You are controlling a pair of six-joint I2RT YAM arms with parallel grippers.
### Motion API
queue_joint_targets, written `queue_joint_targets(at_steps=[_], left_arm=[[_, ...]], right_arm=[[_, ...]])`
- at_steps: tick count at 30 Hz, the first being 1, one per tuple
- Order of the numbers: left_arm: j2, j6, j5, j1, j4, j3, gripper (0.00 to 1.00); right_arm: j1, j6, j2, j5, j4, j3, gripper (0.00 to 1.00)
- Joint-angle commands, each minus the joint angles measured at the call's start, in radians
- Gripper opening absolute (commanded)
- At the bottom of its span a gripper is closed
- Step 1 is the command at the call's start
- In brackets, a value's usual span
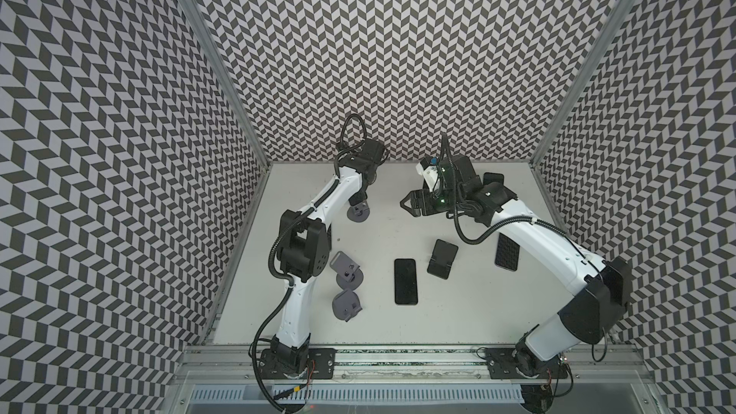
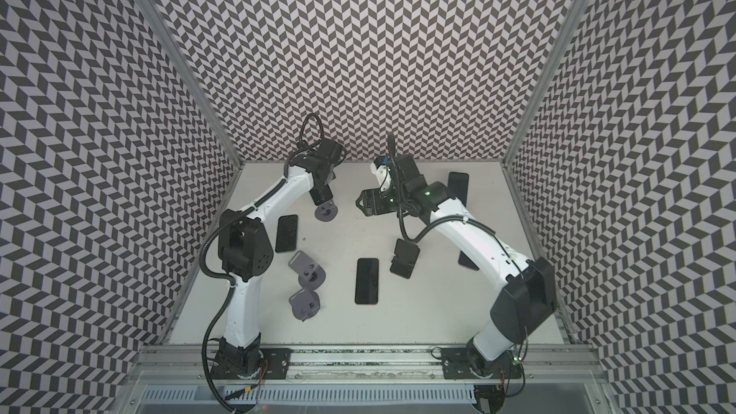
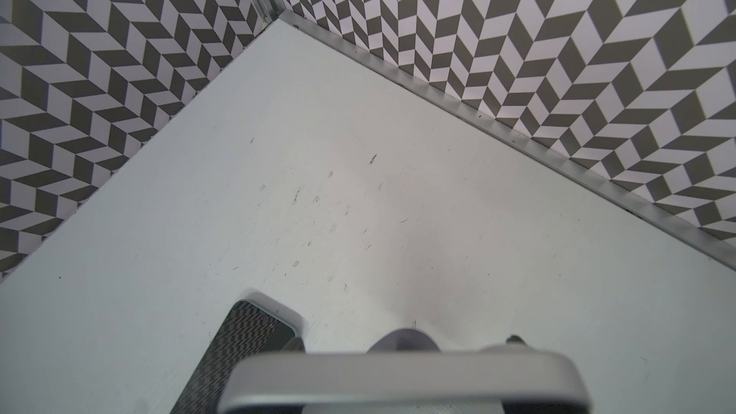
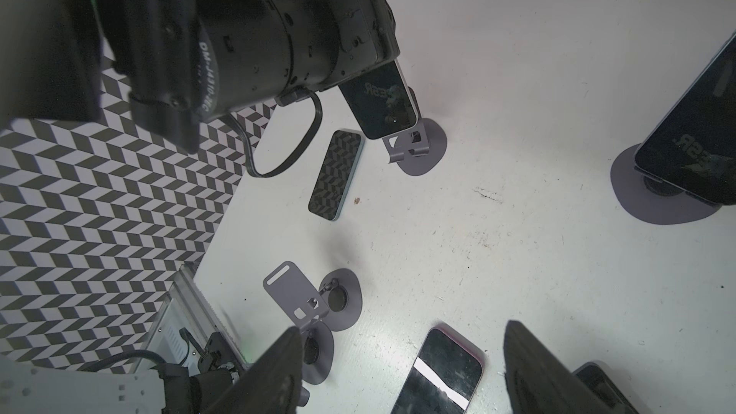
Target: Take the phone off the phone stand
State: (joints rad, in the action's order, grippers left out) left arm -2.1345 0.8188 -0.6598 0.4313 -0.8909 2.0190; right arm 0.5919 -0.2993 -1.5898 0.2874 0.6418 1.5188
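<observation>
Lifting out is the step in hand, judging by how things lie. The left gripper (image 4: 374, 69) is clenched on the upper end of a black-screened, silver-edged slab phone (image 4: 378, 107). The phone hangs tilted over a grey metal phone stand with a round base (image 4: 422, 145), far back on the left of the white table (image 1: 398, 332). In the right wrist view the phone's lower edge sits right at the stand's upturned cradle lip. Whether it rests there or hangs just clear, I cannot tell. In both top views the left arm hides most of the phone, and only the stand's base shows.

The right gripper (image 1: 407, 204) hovers mid-table with its jaws apart and nothing between them, pointing toward the left arm's stand.

A second dark phone on another grey round-based stand (image 4: 693, 133) is propped at the far right. A flat black phone (image 1: 406, 281) lies face up near the middle.

The next move likely calls for raising the held phone up and away along the stand's backrest. Its lower edge has to clear the lip without hooking it. The light stand could tip or drag along, so the free gripper may need to pin the base.
</observation>
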Motion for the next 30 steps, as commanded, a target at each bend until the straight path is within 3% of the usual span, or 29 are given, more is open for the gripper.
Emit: queue_joint_targets(at_steps=[1, 30], left_arm=[[0.052, 0.002, -0.053, 0.006, 0.020, -0.001, 0.69], [0.173, -0.030, -0.066, 0.021, 0.063, -0.070, 0.69]], right_arm=[[0.007, -0.006, 0.022, 0.007, -0.047, -0.016, 0.76], [0.014, -0.017, 0.032, -0.006, -0.037, -0.015, 0.76]])
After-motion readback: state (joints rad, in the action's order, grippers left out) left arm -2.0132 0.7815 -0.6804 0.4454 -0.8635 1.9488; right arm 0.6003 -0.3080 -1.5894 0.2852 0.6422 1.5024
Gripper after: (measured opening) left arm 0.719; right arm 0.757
